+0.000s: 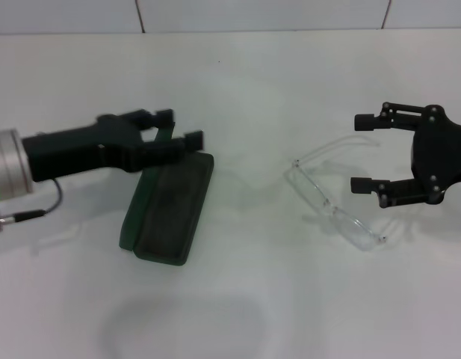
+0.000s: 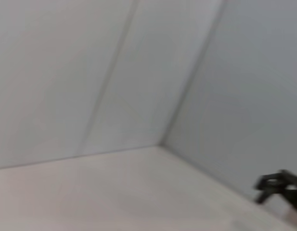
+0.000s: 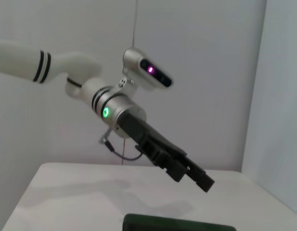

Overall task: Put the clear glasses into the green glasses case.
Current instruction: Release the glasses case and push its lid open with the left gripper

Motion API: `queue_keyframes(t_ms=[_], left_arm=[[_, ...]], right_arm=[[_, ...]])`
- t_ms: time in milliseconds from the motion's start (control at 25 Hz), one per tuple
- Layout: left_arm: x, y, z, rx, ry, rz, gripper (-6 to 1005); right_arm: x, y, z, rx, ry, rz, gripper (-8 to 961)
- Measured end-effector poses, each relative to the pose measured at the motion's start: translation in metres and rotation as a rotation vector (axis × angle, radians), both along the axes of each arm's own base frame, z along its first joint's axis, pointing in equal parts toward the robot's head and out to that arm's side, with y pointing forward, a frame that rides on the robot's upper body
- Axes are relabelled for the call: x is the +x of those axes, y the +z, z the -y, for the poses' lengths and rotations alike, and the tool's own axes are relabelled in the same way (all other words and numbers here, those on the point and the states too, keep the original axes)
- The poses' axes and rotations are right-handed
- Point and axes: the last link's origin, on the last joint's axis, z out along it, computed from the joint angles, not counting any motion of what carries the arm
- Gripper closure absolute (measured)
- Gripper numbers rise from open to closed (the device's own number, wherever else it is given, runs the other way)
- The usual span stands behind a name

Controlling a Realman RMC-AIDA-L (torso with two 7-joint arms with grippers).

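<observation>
Left gripper (image 1: pixel 178 129), fingers spread and empty, hovers at the far end of the green glasses case (image 1: pixel 168 209), lid open. Right gripper (image 1: pixel 362 153), likewise released, flanks the clear glasses (image 1: pixel 335 202) on the desk (image 1: pixel 252 90).

The black left tool (image 1: pixel 179 127) covers the far end of the dark green rectangular hard glasses case (image 1: pixel 170 213), the black right tool (image 2: pixel 278 187) shows only as a blurred shape cut by the left wrist view's edge, and the right wrist view's edge cuts the case.

No words, labels, brand names or numbers can be read anywhere. The green glasses case (image 1: pixel 169 211) shows no legible lettering, and neither do the arms.
</observation>
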Motion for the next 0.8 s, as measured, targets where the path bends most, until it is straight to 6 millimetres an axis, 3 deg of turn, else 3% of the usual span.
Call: queue_keyframes(t_ms=[160,320,520,800], left_arm=[[0.002,0.010,0.003,0.022,0.035,-0.050,119],[-0.010,0.015,0.005,0.041,0.099,-0.099,129],[-0.028,0.005,0.008,0.018,0.171,-0.161,141],[-0.035,-0.002,0.010,-0.009,0.202,-0.189,158]], right_arm=[[0.001,-0.002,0.001,-0.007,0.000,0.010,103],[0.002,-0.008,0.004,-0.025,0.003,0.025,103],[0.001,-0.018,0.006,-0.043,0.016,0.050,103],[-0.003,-0.024,0.009,-0.063,0.034,0.051,104]])
